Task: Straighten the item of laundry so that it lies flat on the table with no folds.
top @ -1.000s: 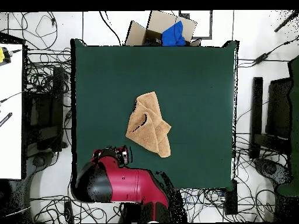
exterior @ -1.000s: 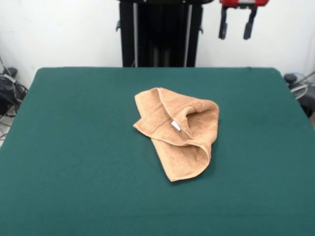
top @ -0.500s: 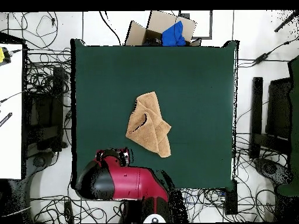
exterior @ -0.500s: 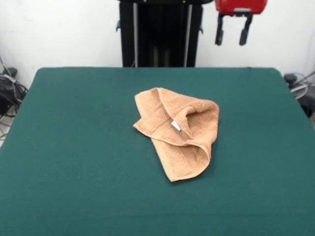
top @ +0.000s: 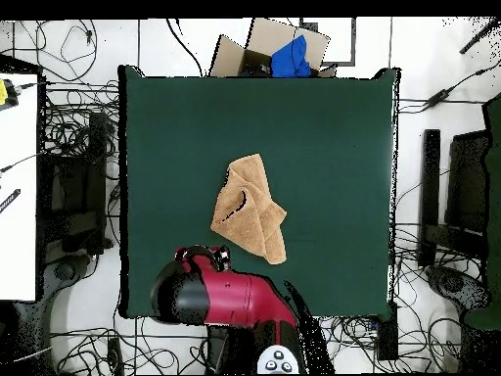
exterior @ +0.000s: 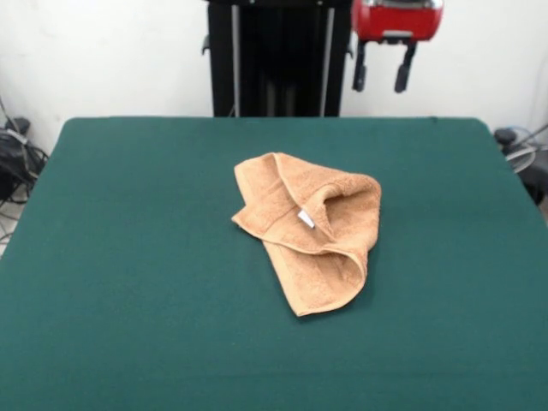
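The orange-tan towel (exterior: 310, 227) lies crumpled and folded over itself near the middle of the green table (exterior: 128, 257), its small white tag (exterior: 306, 219) showing on top. In the overhead view the towel (top: 249, 208) sits at the table's (top: 323, 147) centre. My gripper (exterior: 380, 82) hangs open and empty above the table's far edge, well behind the towel and clear of it. In the overhead view the gripper (top: 203, 257) is at the table's lower edge, left of the towel's lower corner.
The black pedestal (exterior: 278, 56) stands behind the table's far edge. A cardboard box with blue cloth (top: 284, 49) sits off the table's top edge in the overhead view. Cables lie on the floor all round the table.
My gripper has moved left and slightly down in the front view, toward the pedestal. The arm has shifted only a little along the table edge. The towel has not moved.
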Available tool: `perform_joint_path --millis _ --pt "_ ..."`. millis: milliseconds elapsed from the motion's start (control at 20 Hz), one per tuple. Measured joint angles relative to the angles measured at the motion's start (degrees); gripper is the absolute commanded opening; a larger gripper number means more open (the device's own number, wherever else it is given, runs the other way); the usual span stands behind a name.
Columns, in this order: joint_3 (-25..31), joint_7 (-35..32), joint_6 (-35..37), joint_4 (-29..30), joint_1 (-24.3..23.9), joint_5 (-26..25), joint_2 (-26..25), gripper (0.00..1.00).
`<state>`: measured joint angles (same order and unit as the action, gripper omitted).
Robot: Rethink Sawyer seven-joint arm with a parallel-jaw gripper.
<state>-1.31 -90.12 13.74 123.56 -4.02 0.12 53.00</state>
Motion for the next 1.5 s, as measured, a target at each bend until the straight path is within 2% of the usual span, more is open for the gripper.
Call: perform_joint_path --millis 750,1500 --pt "-0.01 0.0 -0.01 -2.05 -1.58 0.01 -4.58 1.0" --pt "-0.01 0.0 0.0 -6.61 -7.53 0.01 -6.5 1.0"
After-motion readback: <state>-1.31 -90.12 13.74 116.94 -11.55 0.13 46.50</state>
